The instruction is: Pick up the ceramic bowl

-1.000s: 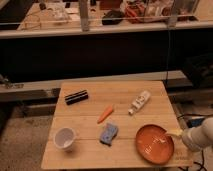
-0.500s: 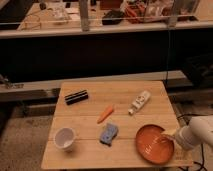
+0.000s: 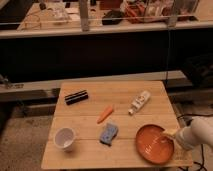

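While the white arm (image 3: 199, 134) is reaching in from the right edge of the view, low over the front right corner of the wooden surface (image 3: 120, 100), the hand (image 3: 169, 133) is hanging over the right side of the ceramic bowl (image 3: 150, 145). The forearm is lying nearly level, slanting a little downward toward the hand, and the hand is pointing nearly straight down. Its fingers are standing spread apart, with nothing pinched between them. The yellowish tips are sitting right at the bowl's right rim, though whether they are touching it I cannot tell. The orange-red bowl is resting flat on the surface, directly beneath and to the left of the hand, close to the front edge. Farther left of the hand, a blue sponge (image 3: 108, 133) is lying just beside the bowl, and a white cup (image 3: 65, 138) is standing well apart, near the front left corner. Beyond the hand, toward the far side, a white bottle (image 3: 139, 102) is lying on its side, an orange carrot (image 3: 105, 114) is lying to the left of it, and a black oblong object (image 3: 76, 96) is lying farthest from the hand.
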You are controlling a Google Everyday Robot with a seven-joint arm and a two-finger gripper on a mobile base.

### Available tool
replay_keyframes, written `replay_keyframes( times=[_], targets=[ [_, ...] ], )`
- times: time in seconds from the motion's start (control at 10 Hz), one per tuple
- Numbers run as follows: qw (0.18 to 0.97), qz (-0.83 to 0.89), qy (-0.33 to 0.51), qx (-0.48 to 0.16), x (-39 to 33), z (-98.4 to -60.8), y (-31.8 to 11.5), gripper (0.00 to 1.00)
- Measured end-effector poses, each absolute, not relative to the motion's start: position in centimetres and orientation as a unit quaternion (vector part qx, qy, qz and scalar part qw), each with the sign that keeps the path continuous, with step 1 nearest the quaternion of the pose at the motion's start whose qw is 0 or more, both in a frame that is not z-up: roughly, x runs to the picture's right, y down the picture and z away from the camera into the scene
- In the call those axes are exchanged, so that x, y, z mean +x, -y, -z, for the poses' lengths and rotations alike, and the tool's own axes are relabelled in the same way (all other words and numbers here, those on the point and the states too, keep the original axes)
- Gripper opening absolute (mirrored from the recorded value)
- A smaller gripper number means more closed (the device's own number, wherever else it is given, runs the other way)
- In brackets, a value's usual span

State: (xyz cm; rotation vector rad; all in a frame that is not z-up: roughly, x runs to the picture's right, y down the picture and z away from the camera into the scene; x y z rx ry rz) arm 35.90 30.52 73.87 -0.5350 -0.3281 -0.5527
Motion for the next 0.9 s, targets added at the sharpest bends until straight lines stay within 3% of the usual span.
replay_keyframes(
  times=[0.4, 0.9],
  targets=[
    [0.912, 0.272, 0.151, -0.267, 35.8, -74.5, -31.3, 0.74],
    [0.911, 0.277, 0.155, -0.264, 35.6, -74.8, -31.7, 0.24]
  ],
)
